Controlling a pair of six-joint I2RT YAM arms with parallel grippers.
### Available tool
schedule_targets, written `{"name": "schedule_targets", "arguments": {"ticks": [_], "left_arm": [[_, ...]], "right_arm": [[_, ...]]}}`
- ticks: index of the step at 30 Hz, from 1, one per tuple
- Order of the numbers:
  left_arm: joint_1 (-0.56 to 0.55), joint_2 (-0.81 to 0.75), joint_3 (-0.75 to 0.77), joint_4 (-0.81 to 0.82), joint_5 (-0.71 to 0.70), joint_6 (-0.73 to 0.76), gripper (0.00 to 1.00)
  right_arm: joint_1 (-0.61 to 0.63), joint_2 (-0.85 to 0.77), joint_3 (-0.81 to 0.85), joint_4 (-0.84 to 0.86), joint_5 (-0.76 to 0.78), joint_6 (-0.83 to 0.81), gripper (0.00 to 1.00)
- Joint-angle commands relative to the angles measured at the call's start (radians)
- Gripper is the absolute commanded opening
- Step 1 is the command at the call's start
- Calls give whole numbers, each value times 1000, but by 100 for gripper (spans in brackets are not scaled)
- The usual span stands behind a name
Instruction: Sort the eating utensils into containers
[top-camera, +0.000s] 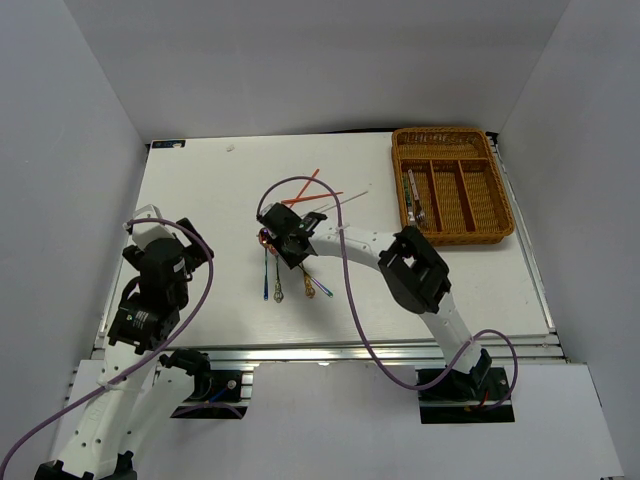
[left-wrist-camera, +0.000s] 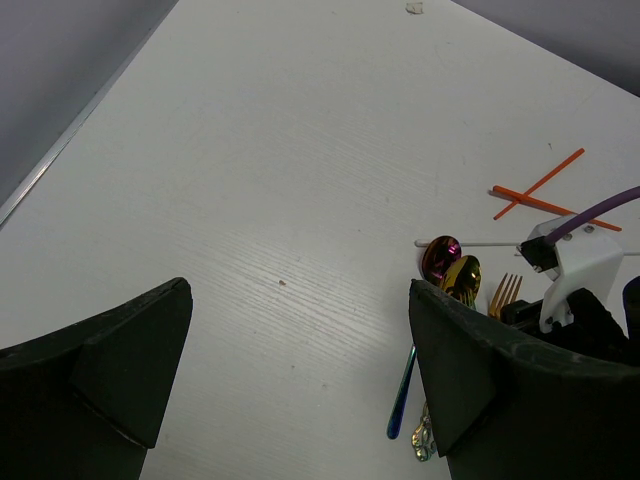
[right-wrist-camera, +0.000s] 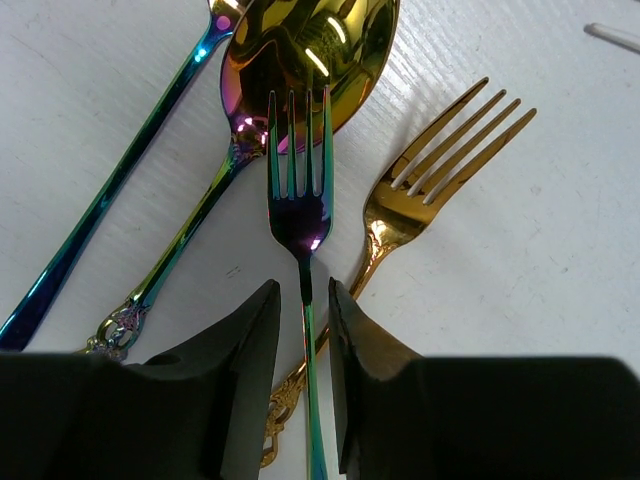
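My right gripper (top-camera: 285, 238) (right-wrist-camera: 303, 290) hangs low over the utensil pile at the table's middle. Its jaws are narrowly open and straddle the thin handle of an iridescent fork (right-wrist-camera: 297, 210), with a small gap on each side. The fork's tines overlap a gold-purple spoon (right-wrist-camera: 310, 50). A gold fork (right-wrist-camera: 430, 170) lies to its right and a blue-handled spoon (right-wrist-camera: 110, 190) to its left. Red chopsticks (top-camera: 310, 195) (left-wrist-camera: 540, 195) lie just beyond the pile. The wicker tray (top-camera: 440, 132) stands at the far right, with some cutlery (top-camera: 413, 197) in its left slot. My left gripper (top-camera: 195, 250) (left-wrist-camera: 298, 290) is open and empty.
A silver chopstick (top-camera: 345, 205) (right-wrist-camera: 610, 35) lies beside the red ones. The right arm's purple cable (top-camera: 350, 300) loops over the table near the pile. Grey walls close in the table on the left, back and right.
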Motion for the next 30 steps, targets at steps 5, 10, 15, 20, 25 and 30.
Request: {"name": "schedule_targets", "arguments": {"ticks": [5, 10, 15, 20, 25, 30], "left_arm": [[-3, -7, -2, 16, -2, 1, 98], [-5, -7, -2, 17, 1, 1, 98], [-5, -7, 0, 16, 1, 1, 98], [-5, -8, 0, 16, 0, 1, 98], [-3, -11, -2, 19, 4, 1, 98], [-3, 26, 6, 17, 4, 2, 98]], "right_arm": [[-12, 52, 38, -5, 4, -18, 28], [-12, 41, 11, -2, -42, -4, 9], [-13, -32, -9, 16, -108, 19, 0], [-41, -222, -21, 20, -168, 39, 0], [-153, -316, -63, -16, -179, 2, 0], [-332, -410, -138, -37, -213, -107, 0]]}}
